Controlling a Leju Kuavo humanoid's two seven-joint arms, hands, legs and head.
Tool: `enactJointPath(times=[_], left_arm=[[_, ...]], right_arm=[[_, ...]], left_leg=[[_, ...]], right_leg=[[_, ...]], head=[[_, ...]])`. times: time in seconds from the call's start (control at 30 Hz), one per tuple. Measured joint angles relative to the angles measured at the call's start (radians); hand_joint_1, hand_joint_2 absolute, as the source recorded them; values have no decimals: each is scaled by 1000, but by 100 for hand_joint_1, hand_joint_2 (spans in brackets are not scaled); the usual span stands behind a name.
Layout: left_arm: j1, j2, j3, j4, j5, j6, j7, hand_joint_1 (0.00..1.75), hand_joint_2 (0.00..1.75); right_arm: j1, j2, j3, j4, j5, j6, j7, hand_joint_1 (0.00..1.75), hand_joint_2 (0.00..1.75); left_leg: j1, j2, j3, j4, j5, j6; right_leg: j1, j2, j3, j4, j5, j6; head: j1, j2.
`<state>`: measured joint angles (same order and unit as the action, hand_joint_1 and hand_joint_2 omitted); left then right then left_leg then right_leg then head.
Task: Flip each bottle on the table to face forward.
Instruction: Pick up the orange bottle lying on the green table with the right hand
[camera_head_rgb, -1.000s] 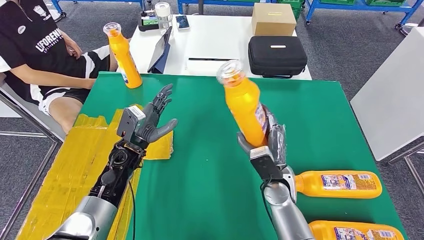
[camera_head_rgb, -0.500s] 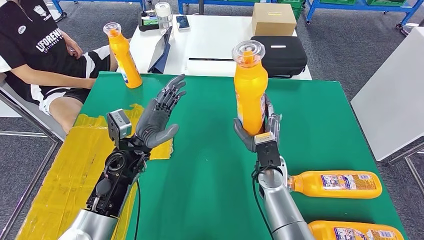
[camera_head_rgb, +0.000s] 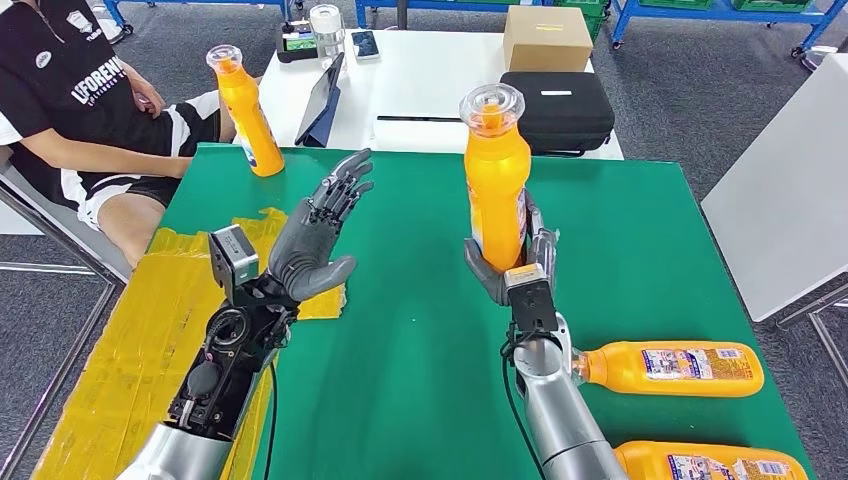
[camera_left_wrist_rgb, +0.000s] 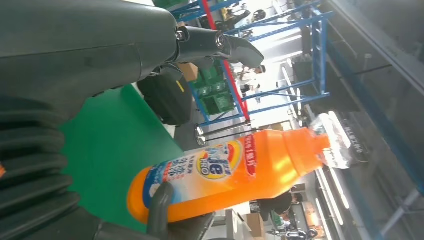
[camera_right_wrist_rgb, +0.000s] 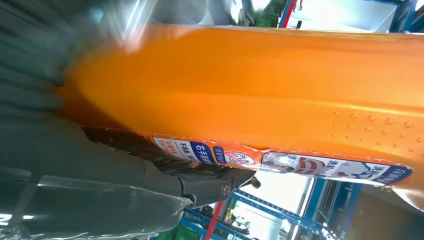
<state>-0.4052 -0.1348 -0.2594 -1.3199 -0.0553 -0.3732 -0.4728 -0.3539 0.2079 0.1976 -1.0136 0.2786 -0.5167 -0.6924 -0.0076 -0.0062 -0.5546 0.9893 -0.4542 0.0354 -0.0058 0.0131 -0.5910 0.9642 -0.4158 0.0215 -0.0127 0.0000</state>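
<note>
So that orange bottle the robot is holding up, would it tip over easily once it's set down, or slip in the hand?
The orange bottle looks tall and narrow, so set upright it could tip from a light nudge. Its plastic looks glossy, so it may be somewhat slippery in the right hand, which grips only its lower part. It seems rigid, holding its shape in that grip.

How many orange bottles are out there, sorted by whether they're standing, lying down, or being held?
Held upright by the right hand: 1, the held bottle
Standing on the green table: 1, the far bottle
Lying on the table: 2, the nearer-lying bottle and the front-edge bottle
Total: 4
</note>
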Motion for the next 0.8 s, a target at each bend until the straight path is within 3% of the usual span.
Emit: enactJointPath(times=[0.2, 0.33, 0.57, 0.8], left_arm=[[5, 9, -39, -54, 6, 1, 13, 0, 175], [4, 10, -65, -55, -20, 52, 15, 0, 175], [-19, 10, -60, 9, -103, 257, 18, 0, 175], [-58, 13, -22, 136, -67, 241, -23, 0, 175]], right_arm=[[-6, 1, 1, 0, 21, 37, 1, 175, 175], [-6, 12, 21, 1, 94, 90, 14, 175, 175], [20, 61, 200, 14, 276, 148, 31, 175, 175], [20, 72, 298, 46, 228, 153, 70, 175, 175]], left_leg=[[0, 0, 0, 0, 0, 0], [0, 1, 0, 0, 0, 0], [1, 0, -1, 0, 0, 0], [1, -3, -2, 0, 0, 0]], right_leg=[[0, 0, 0, 0, 0, 0], [0, 0, 0, 0, 0, 0], [2, 0, -1, 0, 0, 0], [1, -2, -1, 0, 0, 0]], head=[[0, 0], [0, 0], [0, 0], [0, 0]])
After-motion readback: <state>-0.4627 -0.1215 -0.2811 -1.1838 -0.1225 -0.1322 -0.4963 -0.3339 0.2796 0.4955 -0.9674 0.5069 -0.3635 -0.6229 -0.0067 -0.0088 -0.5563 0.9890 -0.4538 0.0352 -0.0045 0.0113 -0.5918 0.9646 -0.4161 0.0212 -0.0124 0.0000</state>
